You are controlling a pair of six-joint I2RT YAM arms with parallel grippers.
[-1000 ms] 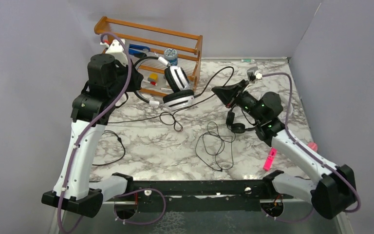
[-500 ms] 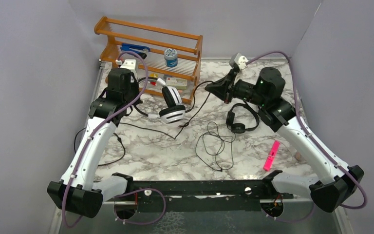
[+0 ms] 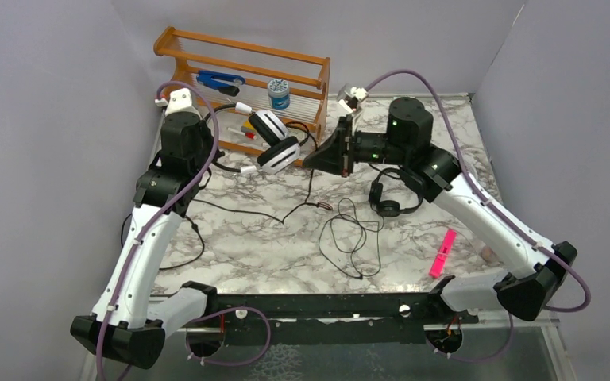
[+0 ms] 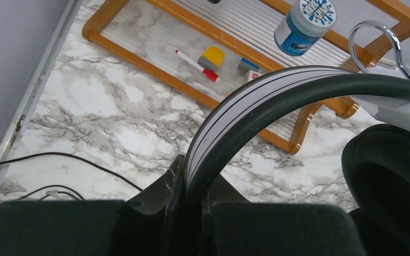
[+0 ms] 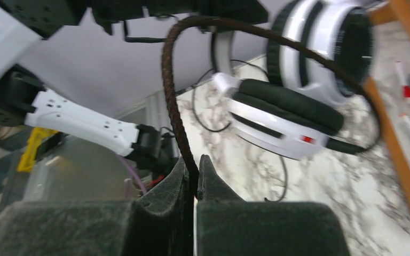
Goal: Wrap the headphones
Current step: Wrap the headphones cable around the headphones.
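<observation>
The white headphones with black ear pads hang above the table in front of the rack. My left gripper is shut on their headband, and one black ear pad sits close on its right. My right gripper is shut on their dark braided cord, just right of the ear cups. From there the cord drops to the table and trails left. The smaller black headphones lie on the marble under my right arm, their thin cord in loose loops.
A wooden rack stands at the back left with a blue-lidded jar, a blue tool and small items such as a red marker. A pink marker lies near the right front. Grey walls close in the sides.
My right gripper has swung left with the cord, close to the white headphones. The left arm has carried the headphones down.
</observation>
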